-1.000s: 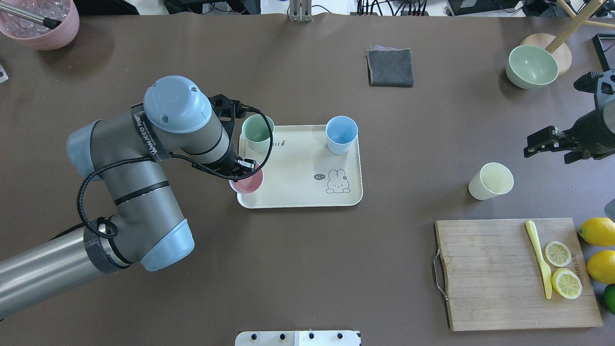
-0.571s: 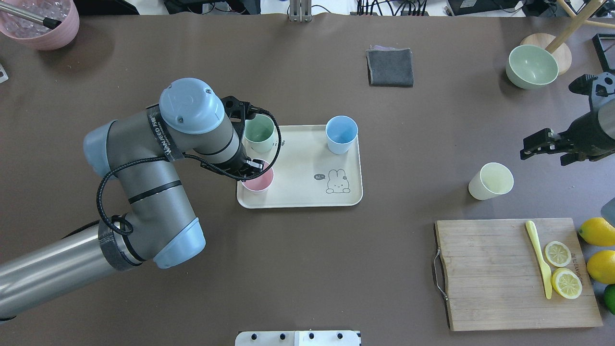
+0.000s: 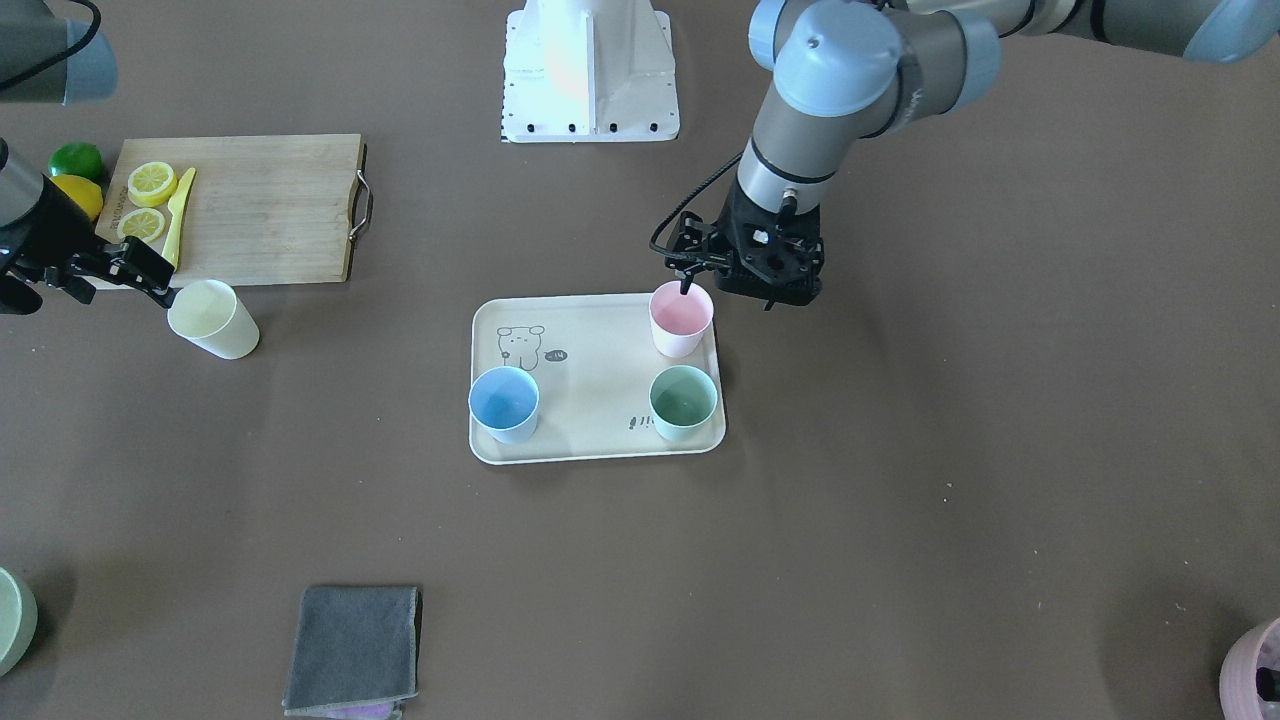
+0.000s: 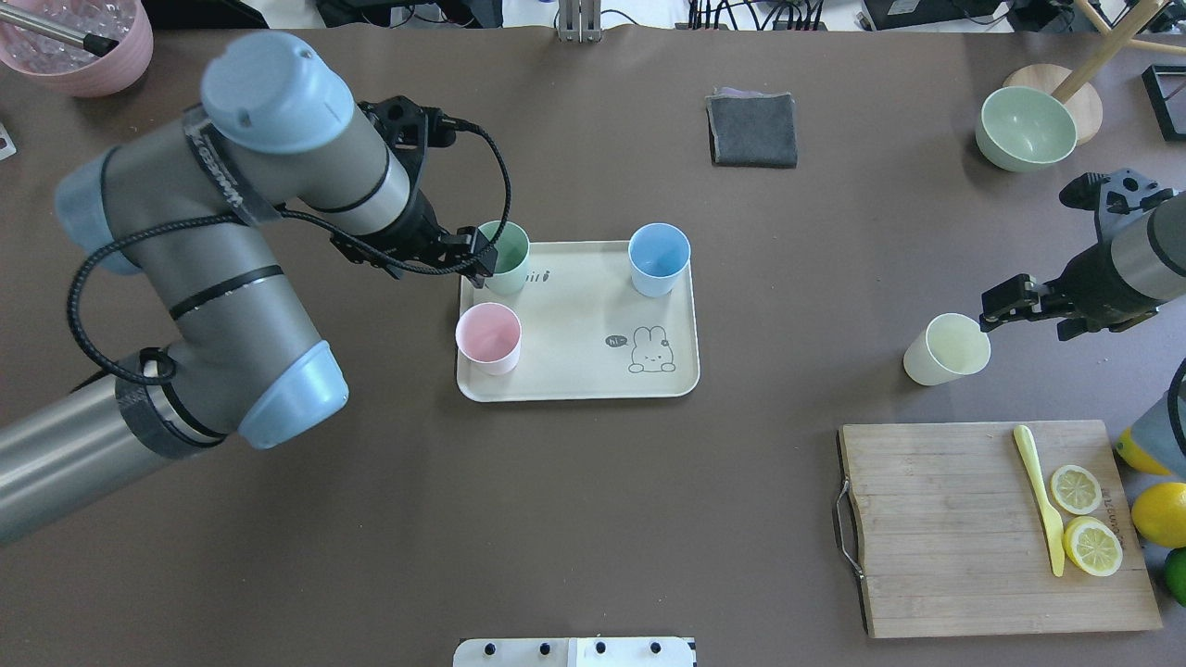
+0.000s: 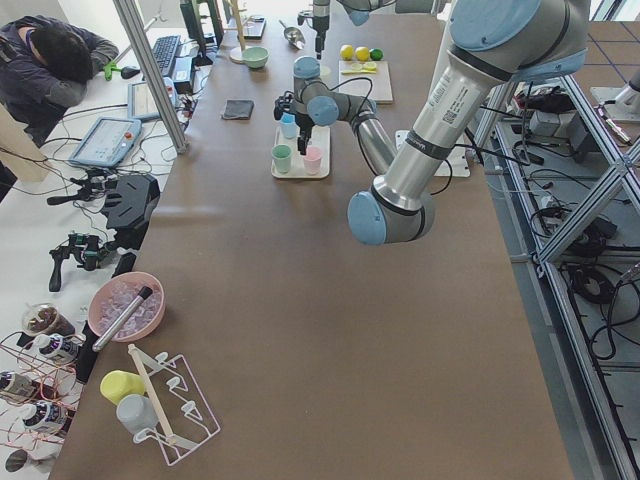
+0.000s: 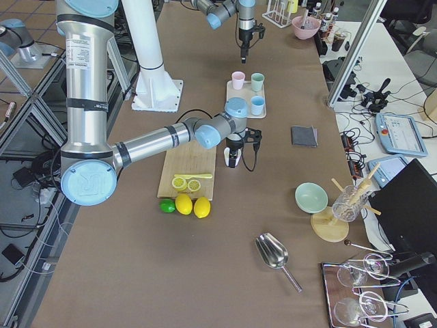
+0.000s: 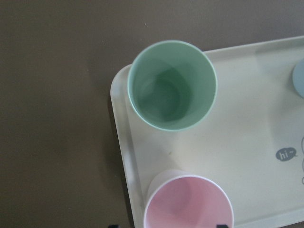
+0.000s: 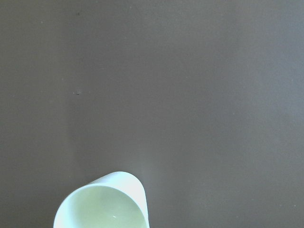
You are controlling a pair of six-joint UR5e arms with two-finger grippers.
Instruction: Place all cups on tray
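While its jaws stand apart and empty, the left gripper (image 4: 476, 262) hangs over the tray's (image 4: 574, 320) 7 o'clock corner, by the pink cup. The mint green cup stands at the tray's 10 o'clock corner, the light blue cup (image 4: 659, 259) at 1 o'clock. Well off at 3 o'clock, the pale yellow cup (image 4: 947, 349) sits on the table (image 4: 593, 509), the right gripper (image 4: 993, 313) near its 2 o'clock; its jaws are apart.

The left arm (image 4: 232, 306) was grey metal tubing with pale blue, rounded, screw-dotted joint caps (image 4: 264, 93), white lettering on a black band (image 4: 218, 171), and a looped black cable (image 4: 79, 278). Black left gripper (image 4: 477, 262) and right gripper (image 4: 996, 310); the right arm (image 4: 1144, 255) was grey too.
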